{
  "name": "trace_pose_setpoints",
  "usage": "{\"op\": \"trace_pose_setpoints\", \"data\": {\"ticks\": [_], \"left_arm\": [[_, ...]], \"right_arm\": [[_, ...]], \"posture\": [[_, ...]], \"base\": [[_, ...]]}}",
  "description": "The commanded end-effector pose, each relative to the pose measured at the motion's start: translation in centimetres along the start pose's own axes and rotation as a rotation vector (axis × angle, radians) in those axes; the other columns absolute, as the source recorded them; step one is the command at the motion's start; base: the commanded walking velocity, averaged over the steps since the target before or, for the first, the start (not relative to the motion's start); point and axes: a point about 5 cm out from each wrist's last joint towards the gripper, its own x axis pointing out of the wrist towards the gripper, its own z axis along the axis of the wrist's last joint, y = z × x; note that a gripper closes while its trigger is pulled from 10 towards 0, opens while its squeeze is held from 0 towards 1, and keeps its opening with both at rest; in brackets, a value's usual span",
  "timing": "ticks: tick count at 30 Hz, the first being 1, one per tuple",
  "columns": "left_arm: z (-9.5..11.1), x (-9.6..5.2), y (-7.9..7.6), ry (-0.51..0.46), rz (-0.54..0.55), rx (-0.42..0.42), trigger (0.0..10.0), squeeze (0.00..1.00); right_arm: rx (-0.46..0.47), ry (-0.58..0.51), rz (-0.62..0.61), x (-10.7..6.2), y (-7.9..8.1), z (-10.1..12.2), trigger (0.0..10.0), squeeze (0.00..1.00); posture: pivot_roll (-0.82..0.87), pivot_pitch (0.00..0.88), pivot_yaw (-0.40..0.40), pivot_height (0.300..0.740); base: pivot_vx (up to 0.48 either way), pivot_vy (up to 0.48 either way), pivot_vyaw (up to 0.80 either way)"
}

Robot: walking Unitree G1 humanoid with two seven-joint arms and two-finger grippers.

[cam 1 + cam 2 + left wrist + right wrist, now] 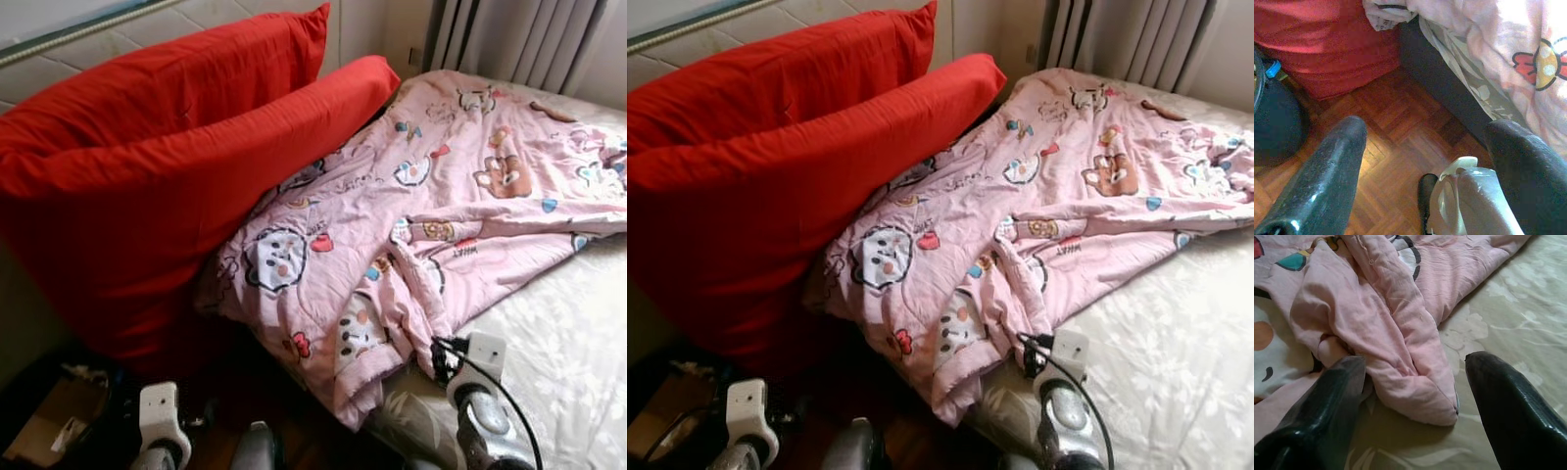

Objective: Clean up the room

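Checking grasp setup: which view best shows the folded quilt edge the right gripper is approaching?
The right wrist view: the pink quilt's fold lies between the open right gripper fingers on the bed sheet. Both eye views show most of the quilt. The left wrist view catches its overhanging corner.

Head cameras downward over quilt (431, 215); wrist cameras close.

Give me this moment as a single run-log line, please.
right gripper: open, at pink quilt folded edge on bed | left gripper: open, low over wood floor | red pillows: leaning beside quilt
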Motion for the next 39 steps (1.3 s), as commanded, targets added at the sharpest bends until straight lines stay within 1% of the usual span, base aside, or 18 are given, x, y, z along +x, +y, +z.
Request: {"op": "trace_pose_setpoints", "data": {"ticks": [1, 5, 11, 21, 25, 26, 29, 32, 39], "left_arm": [[0.3, 0.0, 0.4, -0.017, 0.013, -0.009, 10.0, 0.00], [1.2, 0.4, -0.1, -0.056, -0.001, -0.007, 10.0, 0.00], [2.0, 0.7, -0.3, -0.089, -0.005, -0.003, 10.0, 0.00], [2.2, 0.7, -0.4, -0.104, -0.003, -0.006, 10.0, 0.00], [2.3, 0.7, -0.5, -0.109, 0.000, -0.007, 10.0, 0.00], [2.5, 0.7, -0.4, -0.118, 0.007, -0.004, 10.0, 0.00], [2.5, 0.7, -0.3, -0.122, 0.009, -0.005, 10.0, 0.00], [2.6, 0.7, -0.2, -0.124, 0.012, -0.005, 10.0, 0.00], [2.7, 0.7, 0.0, -0.133, 0.023, -0.011, 10.0, 0.00]], "right_arm": [[-0.021, 0.039, 0.007, -0.1, 0.3, -0.5, 10.0, 0.00], [-0.026, 0.027, 0.024, -0.1, 0.6, -0.5, 10.0, 0.00], [-0.017, 0.007, 0.027, -0.1, 0.7, -0.3, 10.0, 0.00], [-0.010, 0.007, 0.040, -0.1, 0.7, -0.2, 10.0, 0.00], [-0.013, 0.002, 0.062, -0.1, 0.9, -0.2, 10.0, 0.00], [-0.021, -0.004, 0.088, -0.1, 1.2, -0.2, 10.0, 0.00], [-0.048, -0.014, 0.128, -0.2, 1.9, -0.3, 10.0, 0.00], [-0.045, -0.010, 0.129, -0.3, 2.0, -0.4, 10.0, 0.00], [-0.027, -0.005, 0.135, -0.3, 2.1, -0.5, 10.0, 0.00]], "posture": [[0.00, 0.070, 0.056, 0.639], [0.01, 0.069, 0.053, 0.619], [0.00, 0.073, 0.054, 0.614], [0.01, 0.086, 0.052, 0.614], [0.01, 0.092, 0.051, 0.614], [0.01, 0.099, 0.050, 0.614], [0.01, 0.099, 0.050, 0.614], [0.01, 0.106, 0.049, 0.614], [0.02, 0.111, 0.048, 0.614]], "base": [[0.000, 0.000, 0.00], [0.000, 0.000, 0.00], [0.000, 0.000, 0.00], [0.000, 0.000, 0.00], [0.000, 0.000, 0.00], [0.000, 0.000, 0.00], [0.000, 0.000, 0.80], [0.000, 0.000, 0.69], [0.000, 0.000, 0.00]]}}
